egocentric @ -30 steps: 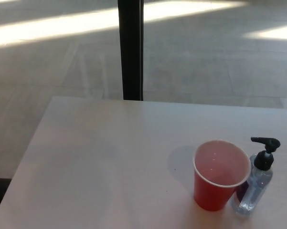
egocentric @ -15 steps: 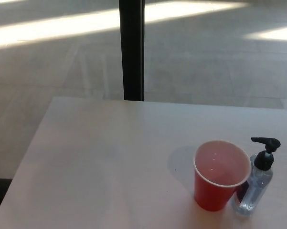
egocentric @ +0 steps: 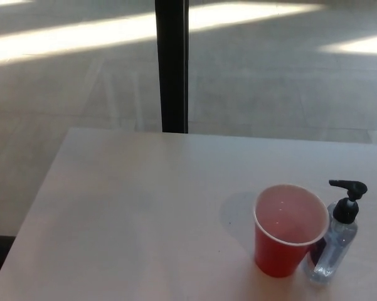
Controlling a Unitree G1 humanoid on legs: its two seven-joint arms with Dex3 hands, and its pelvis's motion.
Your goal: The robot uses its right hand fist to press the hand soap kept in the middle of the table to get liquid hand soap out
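A: Where stood the clear plastic soap bottle with black pump (egocentric: 336, 241)?
B: Upright on the pale worktop (egocentric: 132, 213), touching the red plastic cup (egocentric: 288, 231); neither hand appeared, state untellable.

The head view is softly lit by daylight, with a slight haze and low contrast throughout. Bright sun bands cross the floor (egocentric: 81, 37) at the top, nearly blown out to white at the upper left and upper right. The desk (egocentric: 132, 213) is evenly pale, with a faint pinkish cast and no hard glare. The cup (egocentric: 287, 233) throws a soft shadow to its left and rear, so light reaches it from the right front. The bottle (egocentric: 334, 248) glints weakly along its clear body. The post (egocentric: 172, 63) reads as a dark silhouette. Detail is mildly soft everywhere; edges show no clear distortion.
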